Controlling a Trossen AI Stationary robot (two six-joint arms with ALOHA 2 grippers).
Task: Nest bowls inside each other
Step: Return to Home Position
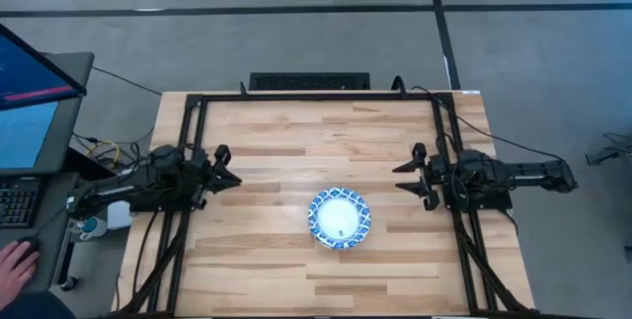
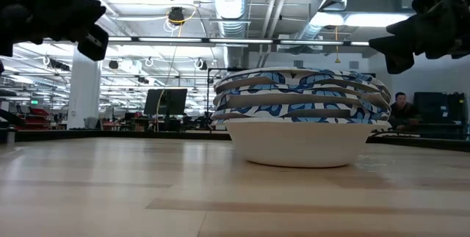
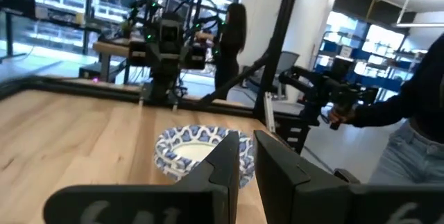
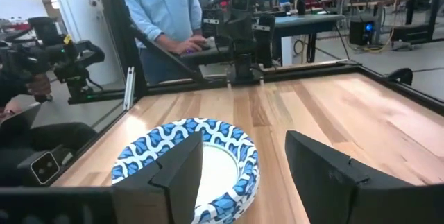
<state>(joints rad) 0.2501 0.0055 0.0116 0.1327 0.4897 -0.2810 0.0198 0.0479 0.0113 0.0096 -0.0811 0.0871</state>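
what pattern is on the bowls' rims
Blue-and-white swirls on the stacked round bowls; right wrist view shows best.

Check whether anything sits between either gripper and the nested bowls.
Nothing visible does. Only bare table lies between the left gripper and the nested bowls, and likewise on the right gripper side. Both grippers sit apart from the bowls, at opposite sides of the table.

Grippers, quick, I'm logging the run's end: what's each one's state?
Left gripper: slightly open, holding nothing, over the table's left side.
Right gripper: open, holding nothing, over its right side.
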